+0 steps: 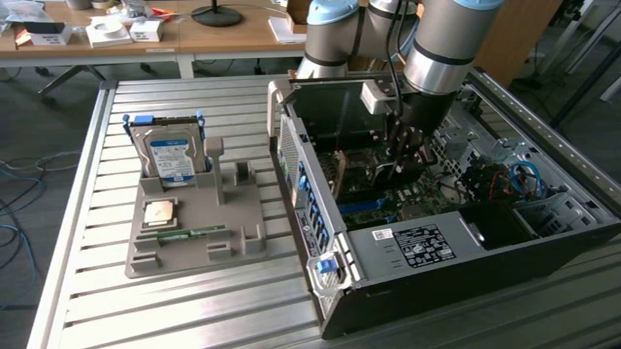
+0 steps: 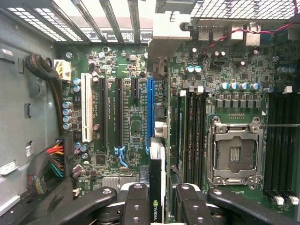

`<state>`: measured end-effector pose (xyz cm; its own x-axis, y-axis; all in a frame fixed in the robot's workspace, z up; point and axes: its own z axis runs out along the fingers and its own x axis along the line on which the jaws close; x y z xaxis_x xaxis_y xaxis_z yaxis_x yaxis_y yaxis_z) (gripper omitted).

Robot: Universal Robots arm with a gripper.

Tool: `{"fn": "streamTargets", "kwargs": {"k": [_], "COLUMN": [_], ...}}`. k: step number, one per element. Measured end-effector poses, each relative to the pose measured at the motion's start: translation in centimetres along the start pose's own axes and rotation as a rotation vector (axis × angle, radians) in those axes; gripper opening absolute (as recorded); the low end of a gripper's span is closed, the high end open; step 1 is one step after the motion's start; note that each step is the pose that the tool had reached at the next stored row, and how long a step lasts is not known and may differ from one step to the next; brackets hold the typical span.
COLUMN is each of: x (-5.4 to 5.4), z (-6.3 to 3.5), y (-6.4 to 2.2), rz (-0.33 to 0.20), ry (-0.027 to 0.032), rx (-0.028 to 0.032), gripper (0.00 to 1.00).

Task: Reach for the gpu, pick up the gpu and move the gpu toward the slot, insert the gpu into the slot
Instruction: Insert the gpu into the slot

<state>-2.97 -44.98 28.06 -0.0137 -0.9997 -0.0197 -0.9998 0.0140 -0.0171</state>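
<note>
- One silver hard drive (image 1: 173,155) with a blue label, print unreadable, stands upright in a grey plastic holder (image 1: 199,218) on the slatted bench (image 1: 97,291).
- Open black computer case (image 1: 335,247) carries a white barcode sticker (image 1: 411,246), its text illegible.
- Silver-jointed robot arm (image 1: 441,43) points down into the case.
- Black tool (image 2: 162,187) pinches the thin dark gpu (image 2: 156,157), green logo on its edge, over the green motherboard (image 2: 136,126), just beside a blue connector strip (image 2: 149,112).

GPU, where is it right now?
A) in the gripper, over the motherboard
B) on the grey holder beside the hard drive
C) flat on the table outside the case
A: the wrist view shows the gpu edge-on, clamped in the gripper above the motherboard.
</note>
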Motion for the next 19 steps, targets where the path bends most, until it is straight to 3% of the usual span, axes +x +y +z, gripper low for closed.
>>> {"fn": "streamTargets", "kwargs": {"k": [13,19], "x": [0.01,0.02], "z": [0.29,0.88], "y": [0.01,0.02], "rz": [0.0,0.0], "ry": [0.0,0.0004], "rx": [0.0,-0.0001], "gripper": [0.27,0.27]}}
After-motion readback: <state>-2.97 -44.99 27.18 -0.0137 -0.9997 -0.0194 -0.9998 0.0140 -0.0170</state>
